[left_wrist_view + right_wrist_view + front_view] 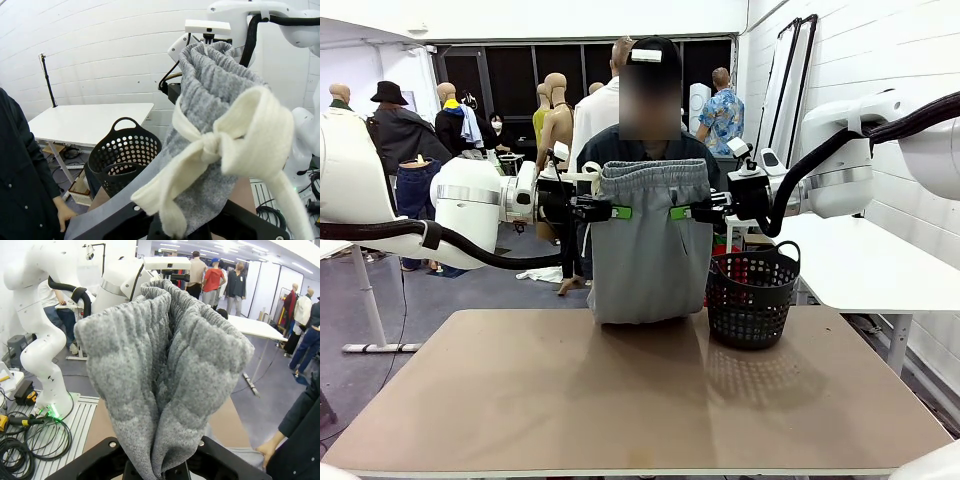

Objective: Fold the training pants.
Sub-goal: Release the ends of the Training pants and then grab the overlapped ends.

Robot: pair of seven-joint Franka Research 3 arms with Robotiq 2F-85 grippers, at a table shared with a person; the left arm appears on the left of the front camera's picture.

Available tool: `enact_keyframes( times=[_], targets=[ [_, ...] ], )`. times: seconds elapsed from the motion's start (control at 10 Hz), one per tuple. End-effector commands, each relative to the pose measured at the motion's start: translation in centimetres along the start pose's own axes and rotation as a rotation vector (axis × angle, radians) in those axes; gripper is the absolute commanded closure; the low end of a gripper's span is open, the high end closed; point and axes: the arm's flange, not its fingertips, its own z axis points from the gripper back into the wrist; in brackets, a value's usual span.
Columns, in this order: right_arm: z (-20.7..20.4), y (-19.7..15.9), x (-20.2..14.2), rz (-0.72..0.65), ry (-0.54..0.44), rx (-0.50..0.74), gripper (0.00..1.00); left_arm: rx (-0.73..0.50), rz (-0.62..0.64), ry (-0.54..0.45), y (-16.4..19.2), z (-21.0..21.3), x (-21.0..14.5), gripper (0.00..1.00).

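The training pants [648, 255] hang in the air above the far edge of the table [620, 400], waistband uppermost, stretched between the two arms. The left gripper [618, 212] comes in level from the left and is clamped tight on the waistband's left end. The right gripper [680, 212] comes in level from the right and is clamped just as tight on the right end. The two sets of green pads face each other across the grey cloth, just below the gathered elastic. In the left wrist view the left gripper [182, 231] pinches the fabric at the bottom of the picture. The white drawstring [220, 145] is tied in a bow directly above its fingers, and the waistband runs away from it towards the other arm. In the right wrist view the bunched waistband rises straight out of the right gripper [160, 472]. Below the grippers the pants drop as one narrow panel whose lower end reaches the table's far edge, and whether it rests there I cannot tell. A black basket [752, 296] stands near the far right corner, just beside the hanging cloth. A person [620, 150] stands behind the pants, with both hands [265, 450] down at their lower part, one on each side.
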Motion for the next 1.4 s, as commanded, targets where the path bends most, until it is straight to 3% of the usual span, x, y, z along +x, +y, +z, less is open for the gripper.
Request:
enact_keyframes(
  times=[0.0, 1.3],
  targets=[
    [0.05, 0.05, 0.18, 0.001, -0.008, -0.002, 1.0, 0.002, -0.009, -0.007, -0.14, 0.06, 0.22, 1.0],
    [0.05, 0.05, 0.18, 0.001, -0.008, -0.002, 1.0, 0.002, -0.009, -0.007, -0.14, 0.06, 0.22, 1.0]
  ],
)
